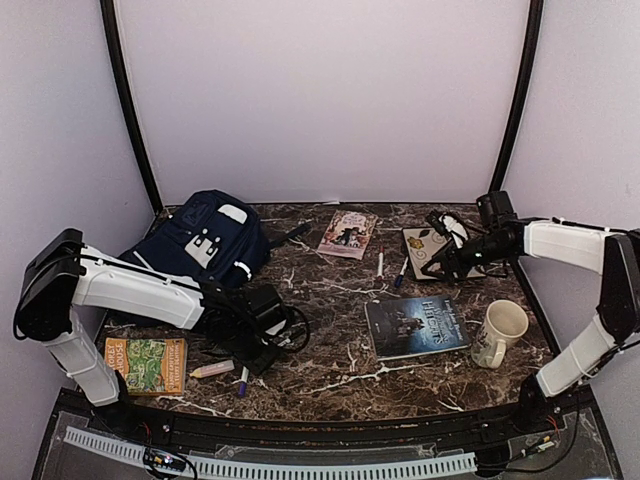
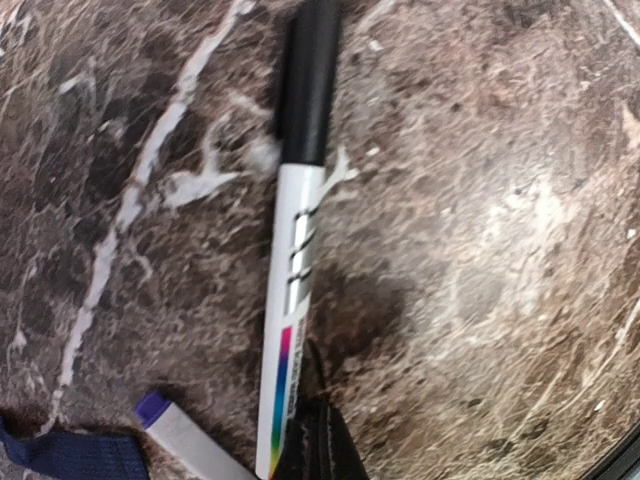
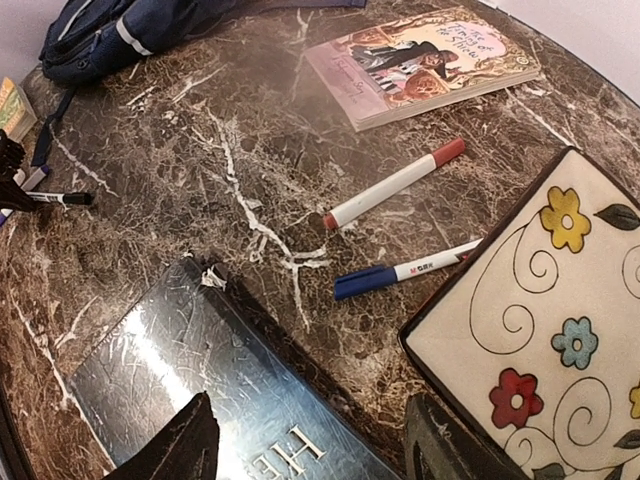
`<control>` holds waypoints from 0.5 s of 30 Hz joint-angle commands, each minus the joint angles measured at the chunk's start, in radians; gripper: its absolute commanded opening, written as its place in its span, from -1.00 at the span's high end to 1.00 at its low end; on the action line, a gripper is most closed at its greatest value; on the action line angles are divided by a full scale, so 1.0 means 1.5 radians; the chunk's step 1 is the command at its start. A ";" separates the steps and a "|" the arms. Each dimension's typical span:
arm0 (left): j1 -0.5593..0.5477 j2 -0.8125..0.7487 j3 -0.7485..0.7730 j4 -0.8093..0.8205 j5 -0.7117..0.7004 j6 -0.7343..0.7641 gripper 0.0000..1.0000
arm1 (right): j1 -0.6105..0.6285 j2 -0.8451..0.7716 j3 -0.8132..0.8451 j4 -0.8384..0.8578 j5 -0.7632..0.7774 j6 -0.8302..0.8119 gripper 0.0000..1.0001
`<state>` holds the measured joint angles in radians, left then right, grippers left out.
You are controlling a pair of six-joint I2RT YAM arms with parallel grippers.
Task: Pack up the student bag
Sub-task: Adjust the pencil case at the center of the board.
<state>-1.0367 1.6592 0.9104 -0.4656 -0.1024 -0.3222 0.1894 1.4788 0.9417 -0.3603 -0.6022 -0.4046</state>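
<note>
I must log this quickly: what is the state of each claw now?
Left claw: closed, right beside the black-capped marker; whether it grips it cannot be told.
Right claw: open, holding nothing.

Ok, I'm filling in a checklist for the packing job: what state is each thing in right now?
student bag: lying on table, zip unclear
pink book: closed
dark book: closed
green book: closed
mug: upright, looks empty
red marker: capped
blue marker: capped
black marker: capped
purple marker: capped
left gripper: shut
right gripper: open, empty
</note>
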 commanded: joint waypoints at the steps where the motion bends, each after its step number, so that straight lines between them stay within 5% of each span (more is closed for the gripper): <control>1: 0.000 -0.014 0.017 -0.074 -0.046 -0.012 1.00 | 0.048 0.045 0.069 -0.001 0.064 0.036 -0.22; 10: 0.001 -0.055 0.069 0.078 -0.037 0.017 0.95 | 0.156 0.273 0.322 -0.076 0.221 0.069 0.24; 13: 0.007 -0.030 0.093 0.126 -0.077 0.012 0.26 | 0.168 0.354 0.403 -0.092 0.241 0.087 0.34; 15: 0.029 0.005 0.121 0.137 -0.066 0.003 -0.03 | 0.177 0.406 0.449 -0.103 0.265 0.092 0.39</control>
<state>-1.0321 1.6207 1.0218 -0.3576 -0.1699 -0.3077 0.4385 1.9808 1.5070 -0.4595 -0.3031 -0.3065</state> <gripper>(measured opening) 0.407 0.323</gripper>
